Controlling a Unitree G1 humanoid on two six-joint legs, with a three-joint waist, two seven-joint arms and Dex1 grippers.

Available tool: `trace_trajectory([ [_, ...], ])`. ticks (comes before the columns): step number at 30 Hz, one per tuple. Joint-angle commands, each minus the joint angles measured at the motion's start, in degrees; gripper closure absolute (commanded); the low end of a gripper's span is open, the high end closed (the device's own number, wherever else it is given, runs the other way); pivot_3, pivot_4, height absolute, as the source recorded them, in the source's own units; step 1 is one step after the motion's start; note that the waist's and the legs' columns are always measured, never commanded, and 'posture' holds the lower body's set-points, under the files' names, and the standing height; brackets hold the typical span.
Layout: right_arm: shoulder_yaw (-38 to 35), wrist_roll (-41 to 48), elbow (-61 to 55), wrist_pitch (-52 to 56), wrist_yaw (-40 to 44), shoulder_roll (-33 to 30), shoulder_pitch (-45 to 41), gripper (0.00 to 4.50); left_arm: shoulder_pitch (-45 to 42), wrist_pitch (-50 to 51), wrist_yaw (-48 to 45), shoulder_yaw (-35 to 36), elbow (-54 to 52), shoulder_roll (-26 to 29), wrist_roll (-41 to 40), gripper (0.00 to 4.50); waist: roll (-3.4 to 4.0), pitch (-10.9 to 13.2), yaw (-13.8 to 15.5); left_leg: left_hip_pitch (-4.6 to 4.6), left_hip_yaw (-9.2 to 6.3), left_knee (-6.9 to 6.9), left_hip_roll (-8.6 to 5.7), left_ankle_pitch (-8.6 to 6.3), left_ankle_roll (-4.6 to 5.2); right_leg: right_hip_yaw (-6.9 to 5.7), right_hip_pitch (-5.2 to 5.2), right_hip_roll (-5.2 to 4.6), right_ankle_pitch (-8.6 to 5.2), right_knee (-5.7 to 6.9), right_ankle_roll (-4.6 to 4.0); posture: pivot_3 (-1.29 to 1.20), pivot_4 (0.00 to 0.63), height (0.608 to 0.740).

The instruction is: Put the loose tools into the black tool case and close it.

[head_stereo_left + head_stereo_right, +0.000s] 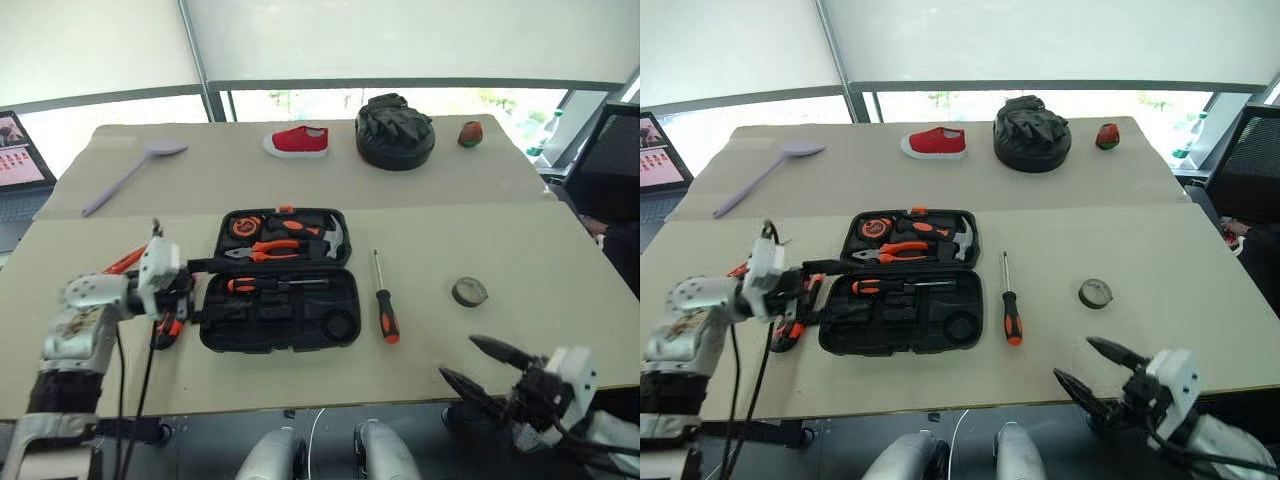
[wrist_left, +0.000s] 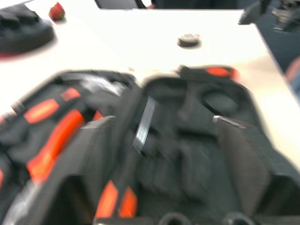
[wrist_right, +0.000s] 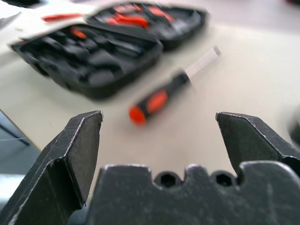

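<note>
The broad beige desk (image 1: 560, 300) carries everything, and its near edge runs just ahead of both arms. On it the flat black plastic hinged tool case (image 1: 280, 300) lies open, far half holding orange-handled pliers and a hammer, near half with a black-and-orange screwdriver (image 1: 270, 285) already seated in a moulded slot. Judging by that, the loading step is part done and the lid is not yet closed.

The left gripper (image 1: 200, 268), its black fingers spread and holding nothing, hangs at the case's left edge. Beside it, on the desk to the left of the case, lie a slim red-orange screwdriver (image 1: 125, 261) and an orange-black utility knife (image 1: 168, 330), partly hidden by the arm. The right gripper (image 1: 485, 368), fingers wide and empty, sits low over the desk's near edge, well apart from the case.

A black-and-orange-handled screwdriver (image 1: 385, 305) lies just right of the case, shaft pointing away, and a small grey tape roll (image 1: 469, 291) further right, between it and the desk's right side.

The next move likely calls for the right fingers to reach forward and straddle that handle; the bare desk all round it gives free approach. The left side is tighter: the knife lies close against the case wall.
</note>
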Motion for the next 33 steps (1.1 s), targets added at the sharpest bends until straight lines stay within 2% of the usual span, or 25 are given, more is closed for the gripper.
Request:
trace_trajectory([
  [1,1.23,-7.99,-0.34,3.32,-7.52,-0.81,-2.24,0.00,4.98,-2.39,-5.03,3.03,-3.78,1.73,-3.10,0.02,0.00,0.00,-0.11,0.06,0.03,0.00,0.01,0.00,0.00,-0.01,0.09,0.00,-0.11,-0.07,0.19,0.00,0.150,0.740],
  [3,2.29,-4.80,-2.85,6.30,-8.96,0.55,-5.99,0.00,6.98,-1.70,-4.02,3.19,-5.76,1.18,-3.59,0.02,0.00,0.00,-0.13,0.08,0.14,0.01,0.01,-0.05,-0.09,0.03,0.12,-0.05,-0.21,-0.12,0.35,0.00,0.150,0.740],
  [7,5.23,2.16,-8.98,19.73,-14.61,1.39,-15.50,0.00,7.28,-2.21,-0.06,3.11,-9.44,-2.52,-4.42,0.02,-0.02,0.01,0.28,0.06,0.14,0.05,0.17,-0.03,-0.06,0.08,0.15,-0.04,-0.20,-0.12,0.33,0.00,0.150,0.740],
  [12,13.91,1.89,-11.58,41.72,-24.27,-0.17,-29.62,0.00,7.53,0.86,3.24,2.55,-14.27,-4.74,-6.21,0.02,-0.06,0.03,0.71,-0.13,0.12,0.05,0.17,-0.04,0.01,-0.01,-0.04,-0.02,0.09,-0.12,-0.14,0.00,0.150,0.740],
  [14,15.47,2.12,-10.67,48.35,-28.47,2.62,-34.31,0.00,7.46,1.10,4.71,2.16,-15.28,-5.32,-5.90,0.02,-0.05,0.03,0.78,-0.22,0.13,0.04,0.16,-0.04,0.02,-0.03,-0.17,-0.02,0.12,-0.12,-0.19,0.00,0.150,0.740],
  [19,18.74,-0.20,-7.51,56.81,-32.12,4.55,-40.07,0.00,7.11,0.44,6.26,2.58,-15.29,-5.62,-5.14,0.02,-0.06,0.02,0.66,-0.29,0.18,0.02,0.15,-0.06,0.01,-0.07,-0.34,0.00,0.15,-0.07,-0.23,0.00,0.150,0.740],
  [22,20.05,-1.25,-6.27,61.11,-34.72,6.25,-41.98,0.71,6.99,-0.11,6.17,3.18,-14.73,-5.26,-5.35,0.00,-0.06,0.02,0.72,-0.23,0.19,0.04,0.14,-0.05,0.02,-0.13,-0.24,0.01,0.16,-0.08,-0.23,0.00,0.150,0.740],
  [29,20.05,-1.15,-8.37,69.45,-38.40,10.37,-43.05,3.12,7.26,-0.01,6.33,3.42,-15.46,-4.84,-5.55,0.00,-0.17,-0.05,0.64,-0.07,0.18,0.05,0.13,-0.06,0.02,-0.19,-0.04,0.03,0.16,-0.11,-0.22,0.00,0.150,0.740],
  [30,19.58,-1.69,-8.55,68.81,-39.24,11.09,-43.00,3.35,7.28,-0.01,6.35,3.36,-15.53,-4.90,-5.54,0.00,-0.18,-0.06,0.63,-0.05,0.19,0.05,0.13,-0.06,0.02,-0.19,-0.02,0.03,0.17,-0.12,-0.22,0.00,0.150,0.740],
  [33,17.08,-3.76,-8.83,65.40,-41.71,12.61,-42.51,3.38,6.98,0.65,7.16,3.40,-16.02,-5.50,-6.22,0.00,-0.19,-0.06,0.62,-0.04,0.19,0.05,0.13,-0.07,0.04,-0.22,-0.02,0.04,0.16,-0.13,-0.21,0.00,0.150,0.740],
])
